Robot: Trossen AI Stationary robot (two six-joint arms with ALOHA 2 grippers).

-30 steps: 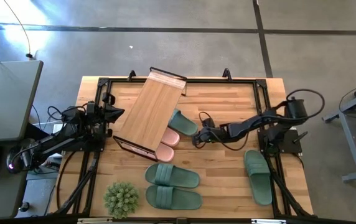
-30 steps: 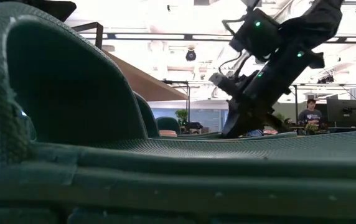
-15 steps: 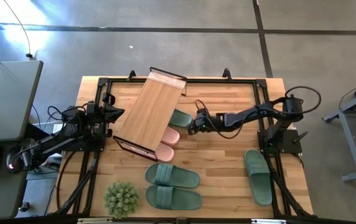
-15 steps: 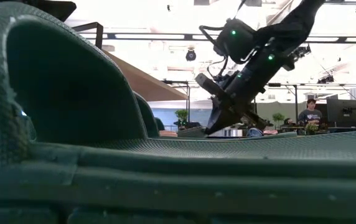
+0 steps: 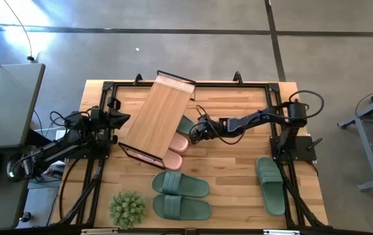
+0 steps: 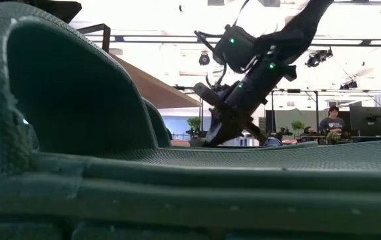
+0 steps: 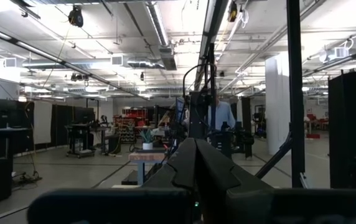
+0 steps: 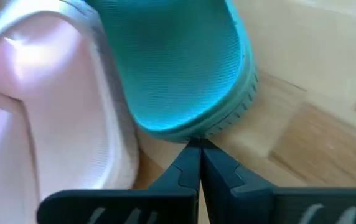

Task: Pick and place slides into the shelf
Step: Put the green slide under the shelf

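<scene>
A sage-green slide [image 5: 188, 123] lies half under the edge of the shelf [image 5: 155, 115], beside the pink-and-white pair [image 5: 177, 143], which also pokes out from beneath the bamboo board. Its heel end points toward the right arm, and its long axis runs roughly in line with that arm's reach, into the shelf. The right pincer [image 5: 195, 134] sits directly at this heel; the right wrist view shows its fingers pressed together, holding nothing, tips touching or just short of the slide's rim [image 8: 190, 134]. The setup suggests a push along the slide's length, deeper under the board.

3 more green slides wait on the desk [image 5: 238, 176]: 2 side by side [image 5: 180, 196] near the front edge, 1 [image 5: 270, 185] by the right arm's base. The left pincer [image 5: 118, 119] waits at the desk's left side, fingers together.
</scene>
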